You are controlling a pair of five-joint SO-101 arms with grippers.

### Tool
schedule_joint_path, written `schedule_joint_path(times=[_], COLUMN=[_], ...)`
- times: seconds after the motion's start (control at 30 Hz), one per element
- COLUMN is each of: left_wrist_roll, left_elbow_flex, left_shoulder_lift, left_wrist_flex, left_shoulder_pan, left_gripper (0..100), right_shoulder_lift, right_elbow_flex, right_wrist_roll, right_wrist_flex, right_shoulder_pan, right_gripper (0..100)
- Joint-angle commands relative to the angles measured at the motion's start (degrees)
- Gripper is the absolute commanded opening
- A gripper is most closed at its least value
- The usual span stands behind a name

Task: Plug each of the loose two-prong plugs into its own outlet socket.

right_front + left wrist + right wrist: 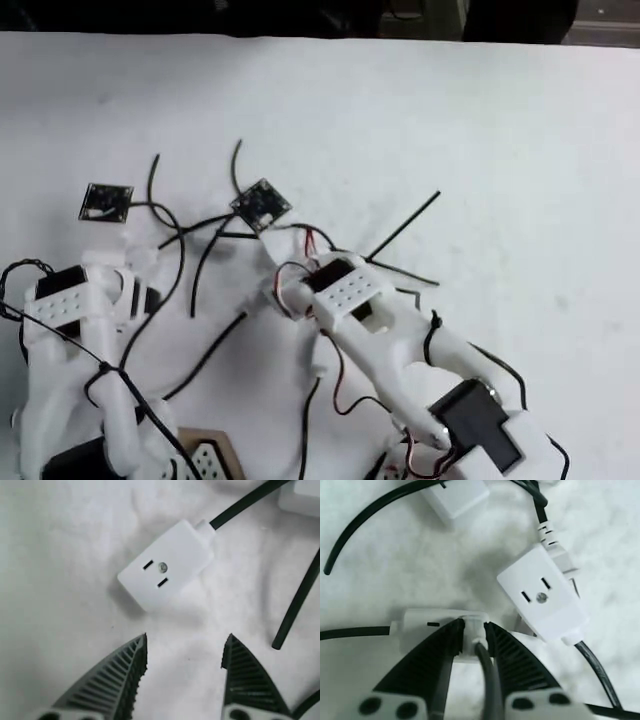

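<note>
Two small black camera boards sit on the arms' hands above the white table (500, 120), with loose black cords (205, 250) trailing around them. Nearer the camera stand the left arm (75, 300) and the right arm (400, 340), side by side.

The left hand (186, 642) is spread wide and has hold of nothing. Its two ribbed fingers (127, 675) hang over bare table. Near their tips a white socket (167, 565) lies face up, showing two slots and a round screw head. A black cord leaves the end of it that points away from the hand. The cut end of another cord (277, 642) lies close by.

The right hand (474, 626) is closed tight on a small white plug (471, 636), whose black cord runs back between the fingers. The plug touches the side of a long white block (420, 627) that lies flat on the table with one slot showing and a cord at one end. Whether the prongs are inside it cannot be told. Just beside the hand a second socket (545, 600) lies face up with a grey-collared cord at one end. Another white block (455, 497) sits farther off, next to a curving black cord.
</note>
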Motion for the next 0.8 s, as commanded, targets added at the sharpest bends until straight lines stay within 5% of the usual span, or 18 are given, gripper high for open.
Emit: schedule_joint_path(times=[0.0, 0.1, 0.77], left_wrist_roll=[0.53, 0.53, 0.44], left_elbow_flex=[-0.26, -0.26, -0.26], left_shoulder_lift=[-1.63, -1.63, -1.63], left_wrist_flex=[-0.97, -0.97, -0.97], left_shoulder_pan=[-0.13, -0.13, -0.13], left_gripper=[24, 24, 24], right_shoulder_lift=[1.27, -1.45, -11.82], right_elbow_flex=[0.0, -0.09, -1.85], right_wrist_roll=[0.18, 0.18, 0.09], right_wrist_flex=[1.71, 4.35, 2.86], right_shoulder_pan=[0.66, 0.66, 0.4], right_gripper=[10.4, 16.3, 1.8])
